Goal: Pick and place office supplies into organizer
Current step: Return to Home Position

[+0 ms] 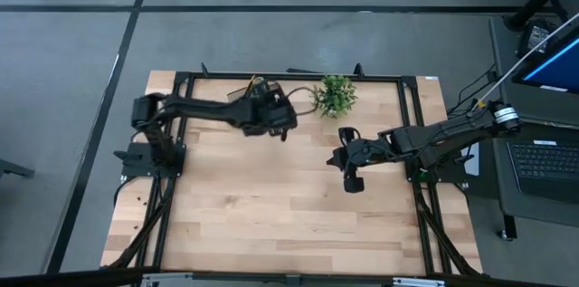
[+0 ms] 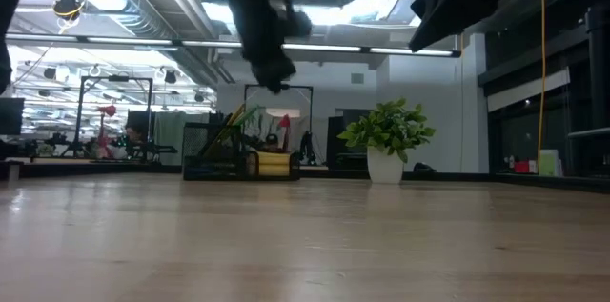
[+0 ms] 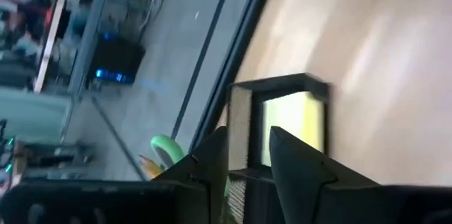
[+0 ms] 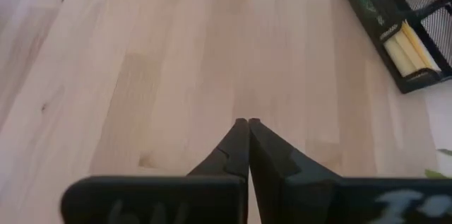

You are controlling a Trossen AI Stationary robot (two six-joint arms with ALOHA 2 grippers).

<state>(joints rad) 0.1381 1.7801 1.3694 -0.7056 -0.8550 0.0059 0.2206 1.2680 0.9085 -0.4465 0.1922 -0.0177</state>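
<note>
1. Left end effector [image 3: 248,139]: the two dark fingers [image 3: 212,164] are spread with a clear gap and nothing between them. It hangs in the air just above the organizer.
2. Organizer [image 3: 282,86]: black box right past the left fingertips, at the tabletop's far edge. In the high view the left wrist covers most of it.
3. Yellow sticky-note pad [image 3: 293,125]: inside the organizer, in the compartment that shows through the gap between the left fingers. In the low view it lies flat and low at the box's end nearer the potted plant.
4. Green-handled scissors [image 3: 166,146]: handle loop sticks up out of the other compartment, off to the side of the left fingers. Wooden pencil [image 3: 146,160] pokes up just beside the loop.
5. Right end effector [image 4: 247,124]: fingers pressed together, holding nothing. It is raised over bare tabletop [image 1: 271,224], well apart from the organizer, which shows off to one side in the right wrist view.
6. Potted plant [image 1: 336,94]: stands at the far edge, just beside the organizer, between the two end effectors and nearer the left one. Neither touches it.
7. Other supplies inside the box: too dark to tell apart.
</note>
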